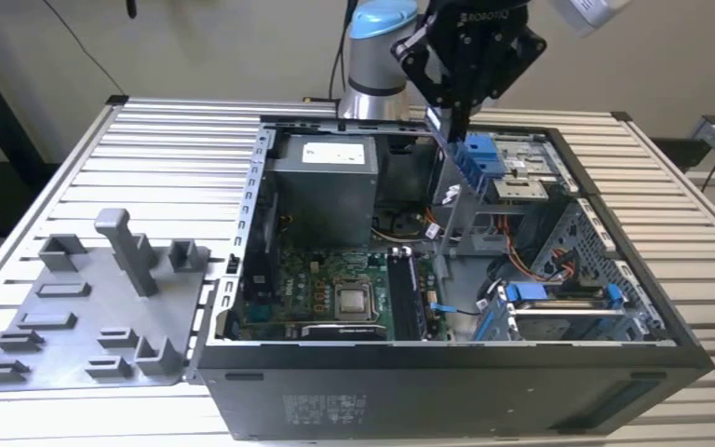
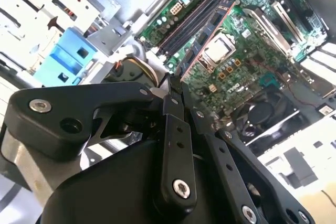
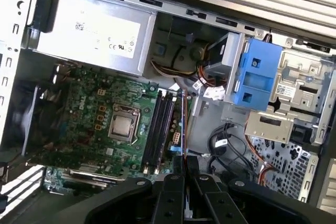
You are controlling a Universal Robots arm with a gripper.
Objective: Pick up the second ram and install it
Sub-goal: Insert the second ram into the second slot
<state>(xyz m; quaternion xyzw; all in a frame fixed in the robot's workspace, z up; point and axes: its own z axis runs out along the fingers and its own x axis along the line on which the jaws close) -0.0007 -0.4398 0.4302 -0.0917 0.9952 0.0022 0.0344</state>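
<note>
My gripper [image 1: 454, 114] hangs above the back of the open computer case [image 1: 457, 372], shut on the second ram [image 1: 436, 128], a thin board hanging down from the fingers. In both wrist views the ram shows edge-on as a narrow strip [image 3: 184, 124] [image 2: 207, 40] running out from the closed fingertips [image 3: 177, 167] [image 2: 174, 90]. Below lies the green motherboard [image 1: 320, 279] with its long black memory slots [image 3: 160, 129] [image 2: 194, 17] beside the silver processor [image 3: 122, 124]. The ram is well above the slots, touching nothing else.
A grey power supply [image 1: 327, 177] stands at the case's back, with blue drive brackets [image 1: 488, 154] and loose cables [image 3: 223, 145] on the exterior view's right. A grey plastic tray [image 1: 97, 307] with upright blocks lies on the slatted table at the exterior view's left.
</note>
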